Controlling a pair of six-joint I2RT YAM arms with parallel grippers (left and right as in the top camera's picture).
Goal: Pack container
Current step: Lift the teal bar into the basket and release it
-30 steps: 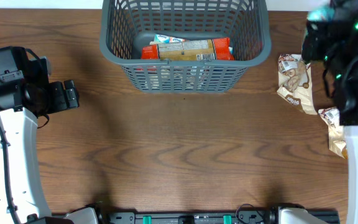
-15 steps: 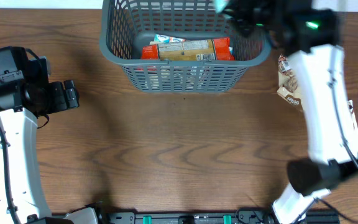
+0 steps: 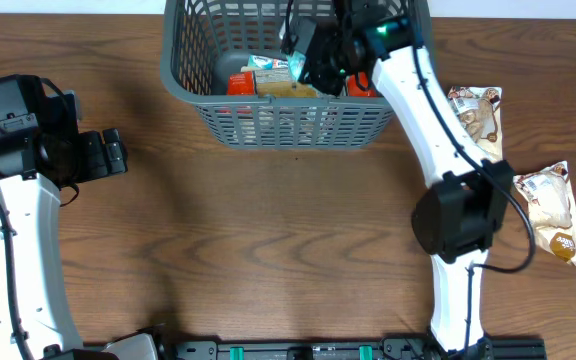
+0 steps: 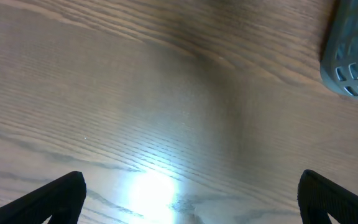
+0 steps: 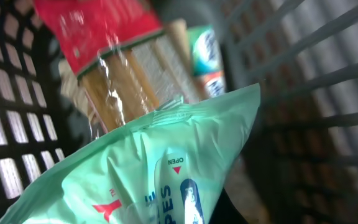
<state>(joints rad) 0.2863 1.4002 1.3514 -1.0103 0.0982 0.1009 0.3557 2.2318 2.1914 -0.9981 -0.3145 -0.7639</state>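
I find the right gripper (image 3: pixel 313 50) inside the basket (image 3: pixel 288 125) at the far edge of the table (image 3: pixel 288 250), closed on 1 green wipes packet (image 5: pixel 148 168) hanging directly above the packed snacks (image 5: pixel 123 68). The left gripper (image 4: pixel 191 199) is spread wide, empty, well left.

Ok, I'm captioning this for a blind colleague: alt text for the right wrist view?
A mint-green wipes packet fills the foreground, between the dark lattice walls of the basket. Beyond it lie a clear-wrapped cracker pack with a red label and a small teal-and-orange packet.
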